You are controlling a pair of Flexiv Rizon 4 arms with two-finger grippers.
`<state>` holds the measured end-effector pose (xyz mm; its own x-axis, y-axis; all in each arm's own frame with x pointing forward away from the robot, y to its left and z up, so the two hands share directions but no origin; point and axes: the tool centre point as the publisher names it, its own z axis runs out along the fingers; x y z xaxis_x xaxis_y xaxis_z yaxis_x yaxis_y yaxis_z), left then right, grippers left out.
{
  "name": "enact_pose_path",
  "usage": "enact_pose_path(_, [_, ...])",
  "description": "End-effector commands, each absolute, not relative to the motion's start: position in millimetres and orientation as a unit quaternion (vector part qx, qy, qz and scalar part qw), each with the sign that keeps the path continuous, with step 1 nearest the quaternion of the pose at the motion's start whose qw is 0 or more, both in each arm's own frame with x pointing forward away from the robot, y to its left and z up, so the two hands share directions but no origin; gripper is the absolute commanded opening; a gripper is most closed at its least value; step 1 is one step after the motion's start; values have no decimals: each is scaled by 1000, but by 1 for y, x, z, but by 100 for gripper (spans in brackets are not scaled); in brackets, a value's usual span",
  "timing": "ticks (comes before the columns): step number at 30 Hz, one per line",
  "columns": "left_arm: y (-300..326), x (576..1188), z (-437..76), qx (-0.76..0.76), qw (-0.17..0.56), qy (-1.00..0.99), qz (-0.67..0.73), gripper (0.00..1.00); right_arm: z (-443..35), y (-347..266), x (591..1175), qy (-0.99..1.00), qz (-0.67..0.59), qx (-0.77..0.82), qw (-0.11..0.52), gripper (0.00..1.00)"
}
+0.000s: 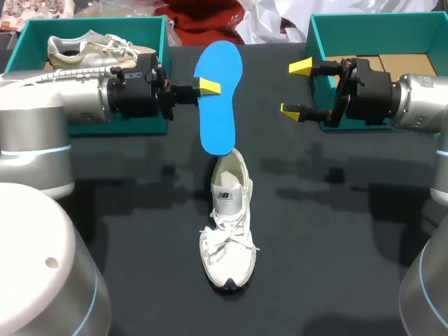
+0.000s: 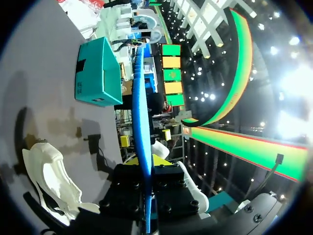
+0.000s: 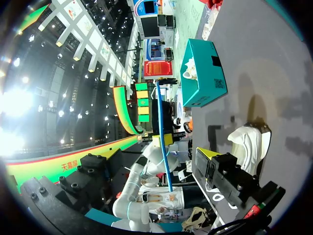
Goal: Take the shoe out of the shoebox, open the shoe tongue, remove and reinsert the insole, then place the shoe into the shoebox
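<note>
Nearest the robot, the shoe lies alone on the table, toe at 6 o'clock and heel at 12, its tongue standing up so the mouth gapes toward the far side. Straight past the heel, at the shoe's 12 o'clock, hangs the blue insole, and this is the relation that matters. Its long axis runs 12 to 6, on the same line as the shoe's, and from above its near end sits over the heel. The wrist views show it edge-on, held about level and up off the table, apart from the shoe rather than in it. The left gripper comes in from 9 o'clock and is clamped on the insole's edge near its middle, one yellow tip on the top face. The right gripper hangs at the insole's 3 o'clock, well apart from it, fingers spread wide and holding nothing. So the left arm is much the nearer. I'd say the coming move is its own, tipping the near end down and sliding it toward 6 o'clock into the shoe, with the right arm free to steady the shoe. Farther back, the left box at 10 o'clock holds the other shoe, and the right box stands at 2 o'clock
</note>
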<state>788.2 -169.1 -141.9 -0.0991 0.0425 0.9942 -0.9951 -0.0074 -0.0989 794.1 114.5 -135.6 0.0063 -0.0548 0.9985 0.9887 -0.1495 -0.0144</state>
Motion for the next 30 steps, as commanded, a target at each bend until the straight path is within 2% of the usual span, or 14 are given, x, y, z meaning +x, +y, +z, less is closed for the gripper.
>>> enact_pose_path(1, [-175, 793, -150, 467, 488, -511, 531, 0, -135, 115, 793, -445, -546, -526, 476, 100])
enact_pose_path(8, [-180, 790, -156, 470, 485, -515, 528, 0, -134, 113, 793, -449, -545, -529, 472, 100])
enact_pose_path(30, [-190, 783, -173, 505, 509, -496, 490, 0, -96, 113, 798, -571, -424, -623, 326, 100])
